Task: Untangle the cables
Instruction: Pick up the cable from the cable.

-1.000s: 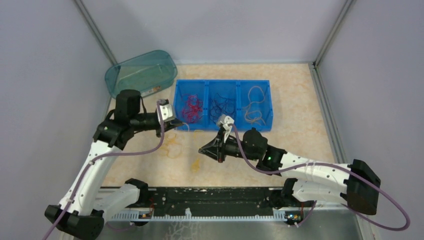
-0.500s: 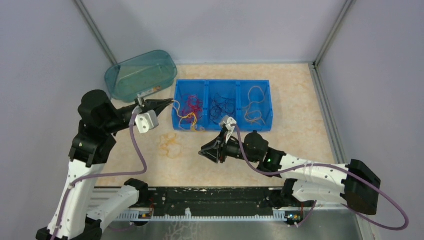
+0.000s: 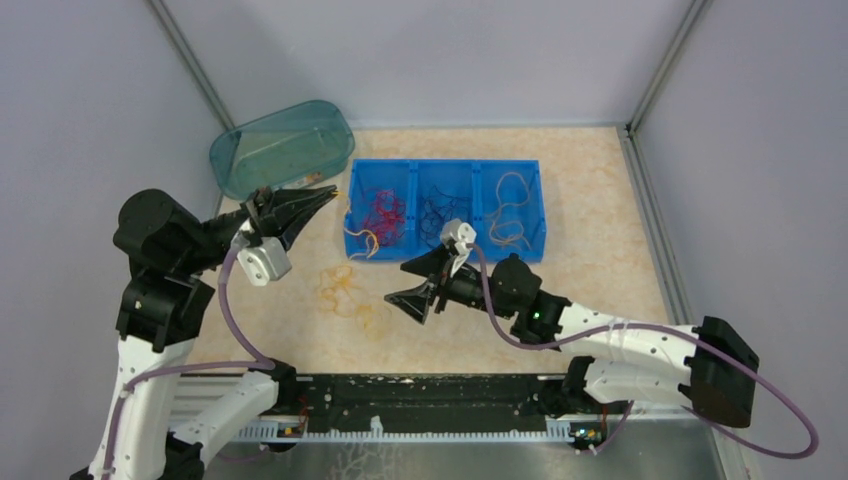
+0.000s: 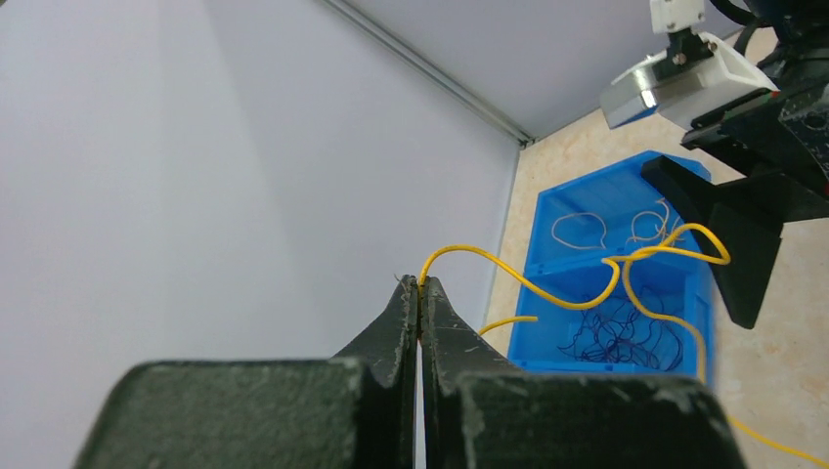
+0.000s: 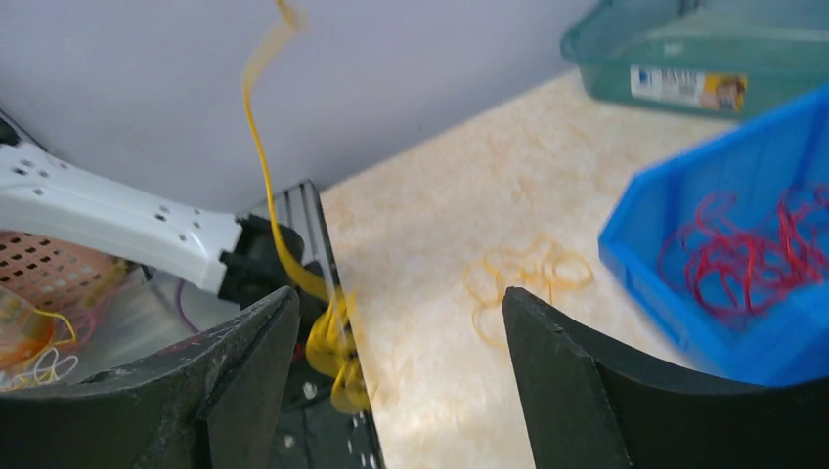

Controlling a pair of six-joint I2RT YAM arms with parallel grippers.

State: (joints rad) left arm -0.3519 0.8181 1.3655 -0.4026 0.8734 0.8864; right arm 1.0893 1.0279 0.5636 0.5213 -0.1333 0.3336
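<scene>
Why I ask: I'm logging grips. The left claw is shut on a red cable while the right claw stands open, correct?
Not quite. The left wrist view shows the left claw shut on a yellow cable, not a red one; the right claw is indeed open.

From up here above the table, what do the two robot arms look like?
Both the left arm and right arm have white links between black joints, ending in black wedge-shaped jaws. A mauve cable runs along each, a white camera block sits at each wrist, and a green light glows on the right one.
</scene>
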